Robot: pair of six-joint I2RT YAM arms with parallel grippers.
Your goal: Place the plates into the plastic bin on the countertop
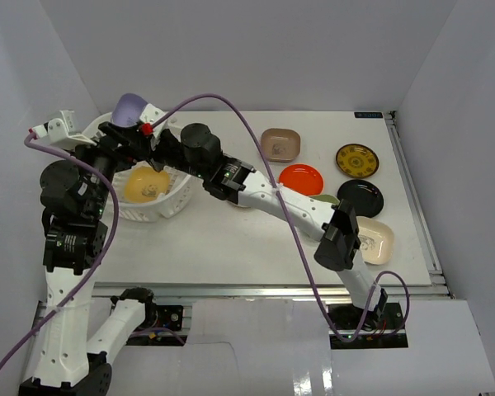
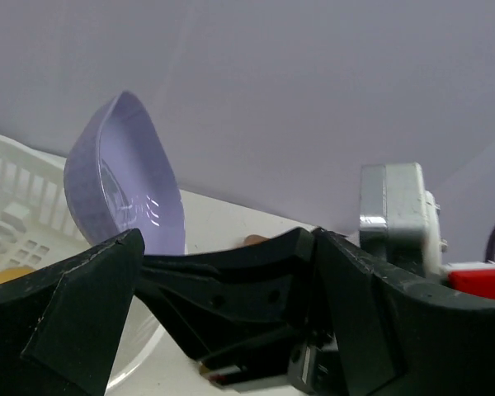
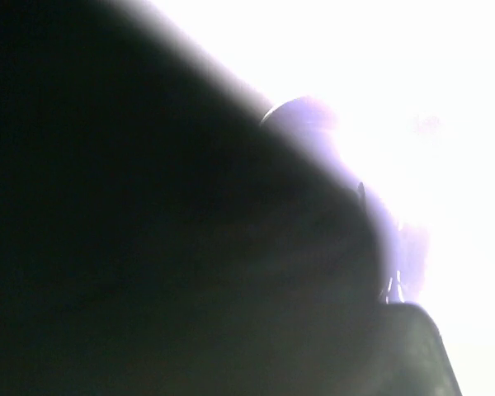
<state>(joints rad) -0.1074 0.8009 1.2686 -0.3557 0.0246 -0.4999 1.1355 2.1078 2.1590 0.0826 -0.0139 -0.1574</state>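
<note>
Right fingers [image 2: 231,289] reach across the counter [image 1: 231,247] to its far left corner and appear to pinch the lower edge of the lavender plate [image 2: 128,181], though the contact itself is hidden behind dark metal in the left wrist view. The plate stands on edge rather than flat. Its long axis is close to vertical, with the top leaning a little to the left in that view, and its hollow face is turned toward the left wrist camera. From above, the same plate [image 1: 132,107] sits over the far rim of the white bin [image 1: 177,198], raised above the basket and not inside it.

The left fingers [image 2: 74,322] are spread wide apart and hold nothing. One is low on the left and one low on the right of their own view, with the right arm's tool between them. The right wrist view is washed out, showing only a dark mass and a lavender blur close to the lens.

A yellow plate [image 1: 146,183] lies flat on the bin's floor. Well to the right, the other plates lie flat on the counter:
- a tan rounded-square plate [image 1: 280,143]
- a red plate [image 1: 301,178] just in front of the tan one
- a patterned mustard plate [image 1: 356,160]
- a black plate [image 1: 360,197] near the mustard one
- a cream rounded-square plate [image 1: 378,239], partly behind the right arm's elbow
</note>
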